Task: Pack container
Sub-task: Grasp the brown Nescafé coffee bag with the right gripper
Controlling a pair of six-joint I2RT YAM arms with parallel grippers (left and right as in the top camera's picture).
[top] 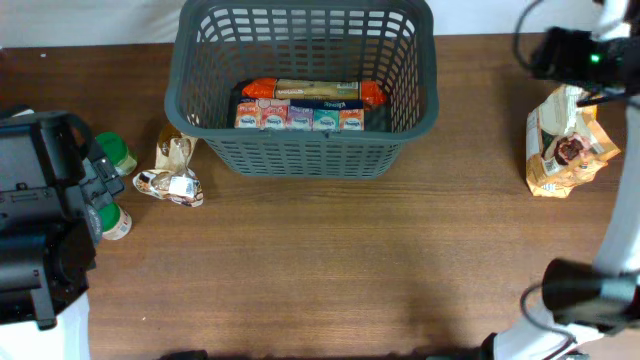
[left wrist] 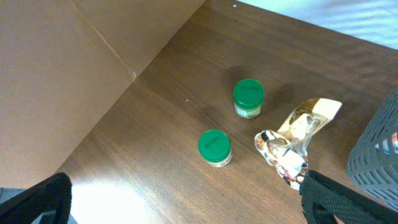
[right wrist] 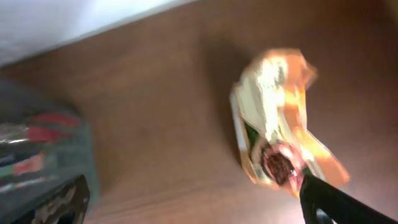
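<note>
The dark grey basket [top: 300,150] stands at the table's back centre with a long orange-ended packet [top: 310,90] and a row of small cartons [top: 300,118] inside. Its corner shows in the left wrist view [left wrist: 379,149]. Two green-lidded jars [left wrist: 214,147] [left wrist: 248,98] and a crumpled foil pouch [left wrist: 292,140] lie left of it. An orange snack bag [top: 562,145] lies at the right, blurred in the right wrist view [right wrist: 280,130]. My left gripper [left wrist: 186,208] is open and empty above bare table near the jars. My right gripper [right wrist: 193,202] is open, high above the snack bag.
A brown cardboard panel [left wrist: 68,68] borders the table on the left. A white surface [right wrist: 74,22] lies beyond the table's back edge. The left arm's black body [top: 40,220] covers the table's left edge.
</note>
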